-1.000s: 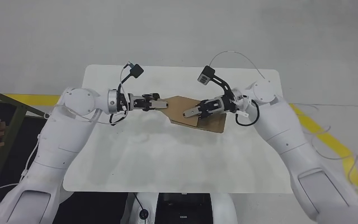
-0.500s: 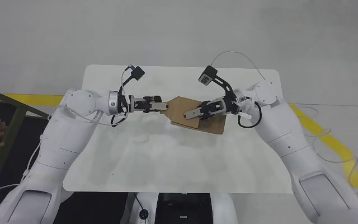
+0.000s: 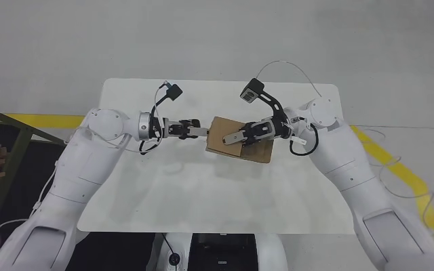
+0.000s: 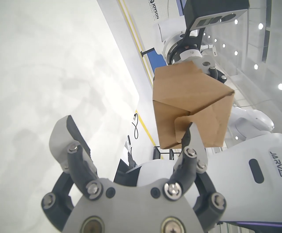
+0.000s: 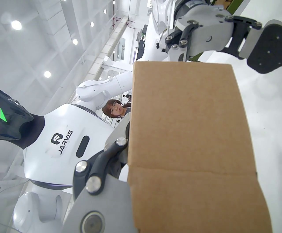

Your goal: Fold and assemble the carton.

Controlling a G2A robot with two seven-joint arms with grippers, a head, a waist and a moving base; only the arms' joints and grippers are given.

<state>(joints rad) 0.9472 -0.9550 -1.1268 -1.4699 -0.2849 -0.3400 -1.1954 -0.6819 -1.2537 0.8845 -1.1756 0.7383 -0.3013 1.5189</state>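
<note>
The right tool (image 3: pixel 234 137) holds the carton (image 4: pixel 191 97) over the desk (image 3: pixel 203 196). The left tool (image 4: pixel 130 128) is wide, with one finger touching a small flap (image 4: pixel 180 128). Push that flap in slowly and straight. The right tool should grip hard.

a short line of dark print, a brand name with a small mark beside it, stood on a white wall panel (image 4: pixel 155 11) in the room behind.
</note>
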